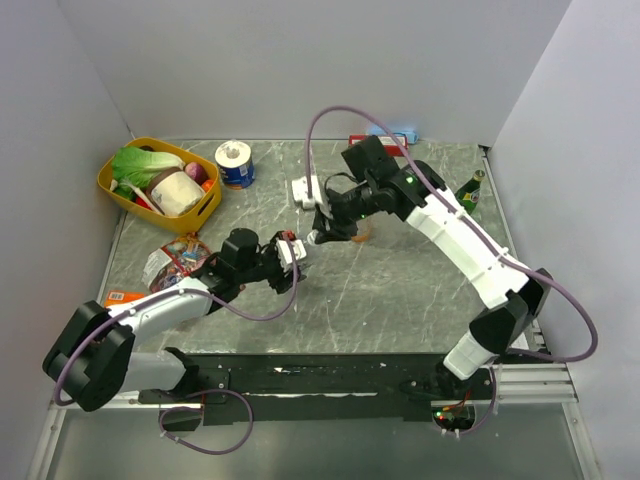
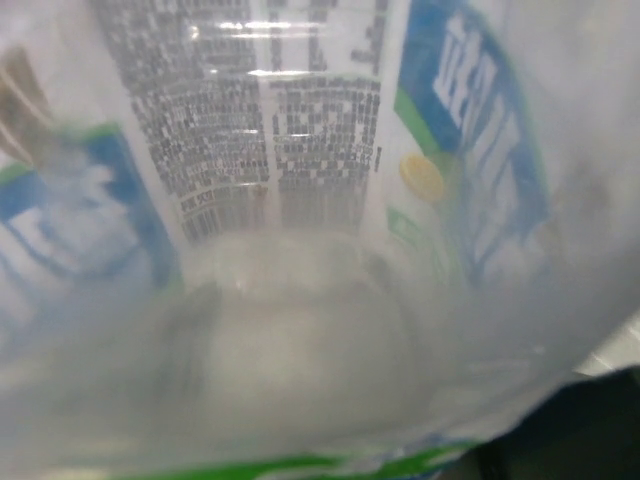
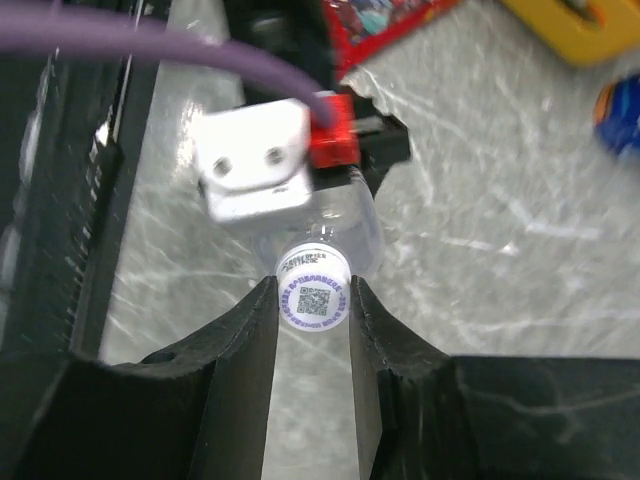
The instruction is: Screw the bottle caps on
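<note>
The small round white plastic screw cap [image 3: 313,298], a printed code on its top, sits pinched at its rim between the right fingers [image 3: 252,350], which press in on it from both sides. Directly beneath them is the neck of the clear plastic water bottle [image 3: 362,232] with the blue-and-white label, and the cap appears to rest on that neck, though whether the threads have caught cannot be told. The left fingers [image 1: 303,248] hold the bottle by its body, which fills their own camera, just beyond the right fingers and above the grey marbled desk [image 1: 400,290]. The likely trouble is cross-threading if the cap goes on tilted. The soft bottle could also spin or buckle in the left fingers as the cap is twisted, or the smooth rim could slip from the pinch.
</note>
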### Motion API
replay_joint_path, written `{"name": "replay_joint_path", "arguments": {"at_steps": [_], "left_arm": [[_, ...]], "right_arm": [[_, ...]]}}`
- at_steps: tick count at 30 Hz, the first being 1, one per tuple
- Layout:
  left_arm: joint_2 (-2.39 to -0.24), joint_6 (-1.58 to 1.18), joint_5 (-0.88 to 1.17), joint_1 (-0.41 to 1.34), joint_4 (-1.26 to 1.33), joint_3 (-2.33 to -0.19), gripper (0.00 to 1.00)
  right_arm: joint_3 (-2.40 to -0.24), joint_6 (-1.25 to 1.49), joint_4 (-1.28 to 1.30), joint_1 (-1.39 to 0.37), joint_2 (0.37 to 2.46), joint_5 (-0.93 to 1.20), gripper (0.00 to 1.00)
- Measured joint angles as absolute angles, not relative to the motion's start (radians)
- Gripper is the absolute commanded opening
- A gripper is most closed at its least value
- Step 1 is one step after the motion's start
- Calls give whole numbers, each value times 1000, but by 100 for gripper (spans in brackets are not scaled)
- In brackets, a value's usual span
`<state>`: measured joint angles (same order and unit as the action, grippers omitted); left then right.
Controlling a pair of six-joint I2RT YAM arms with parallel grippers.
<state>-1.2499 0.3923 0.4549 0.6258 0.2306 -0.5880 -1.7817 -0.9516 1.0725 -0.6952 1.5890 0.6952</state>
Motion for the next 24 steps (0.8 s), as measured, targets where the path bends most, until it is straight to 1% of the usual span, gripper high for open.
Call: {"name": "replay_joint_path", "arguments": {"at_steps": [5, 9, 12, 17, 24], "left_arm": [[-1246, 324, 207, 687, 284, -578, 1], [-1264, 291, 24, 726, 317, -580, 1], [-1292, 273, -57, 748, 323, -596, 1], [-1338, 276, -173, 775, 326, -627, 1], [-1394, 320, -287, 785, 332, -658, 1]], "right_arm": [[-1880, -654, 1066, -671, 1668, 642, 0], [-1876, -421, 1008, -654, 1678, 591, 0], [-1861, -268, 978, -639, 1678, 545, 0], [-1857, -56, 962, -596, 1697, 532, 0], [-1866, 62, 960, -580, 1726, 475, 0]]}}
